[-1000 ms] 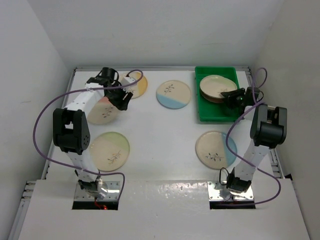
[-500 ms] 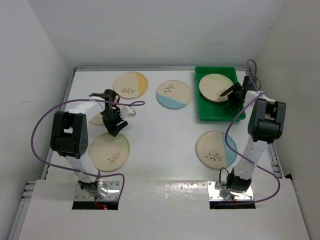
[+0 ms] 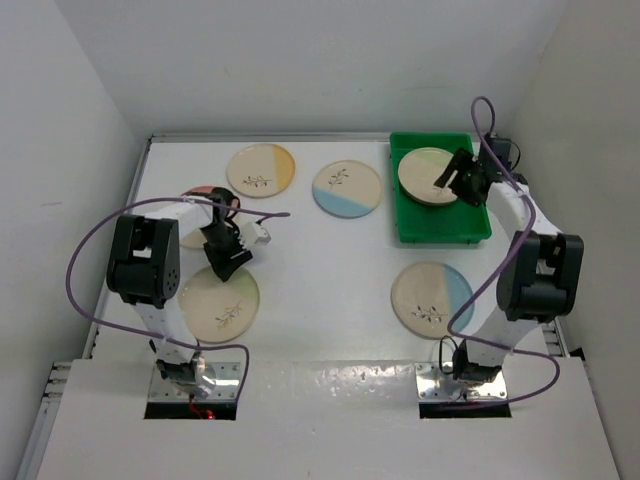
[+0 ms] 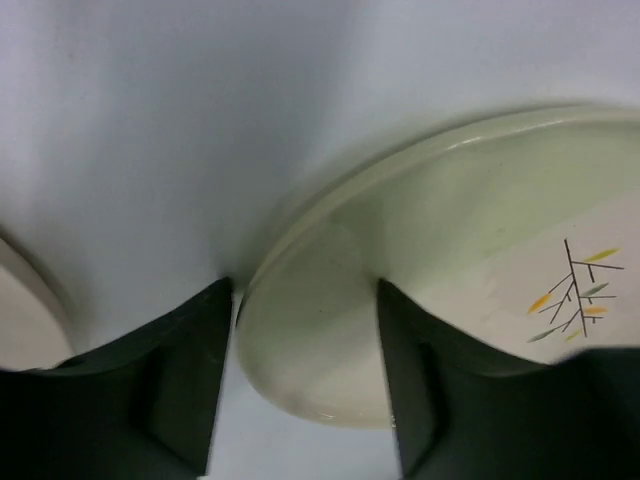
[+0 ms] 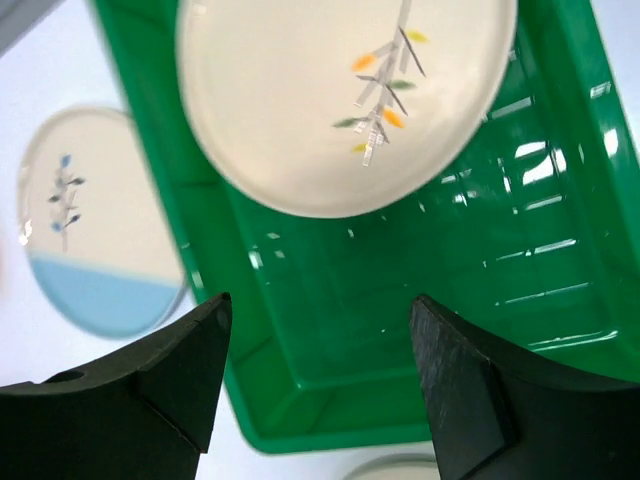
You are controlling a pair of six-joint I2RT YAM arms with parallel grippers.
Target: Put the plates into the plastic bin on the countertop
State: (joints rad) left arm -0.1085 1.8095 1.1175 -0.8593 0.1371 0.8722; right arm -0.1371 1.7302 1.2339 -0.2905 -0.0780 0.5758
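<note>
Right gripper (image 5: 315,370) is hovering, fingers spread, over the plastic bin (image 5: 520,250), where a cream plate (image 5: 300,100) is lying. Left gripper (image 4: 305,370), jaws apart, is straddling the rim of a green-segment plate (image 4: 480,260) on the countertop (image 3: 320,260); whether it is touching is unclear.

Setting logged as a robotics lab test cell. We noted plain white panels (image 3: 320,60) closing in a white countertop (image 3: 330,250) on three sides. Two arms (image 3: 140,262) were bolted to metal base plates (image 3: 225,372) at its near edge, with loose purple cables (image 3: 70,270) looping off them. The plates (image 3: 347,188) and the green plastic bin (image 3: 440,237) lay spread out like test props.
</note>
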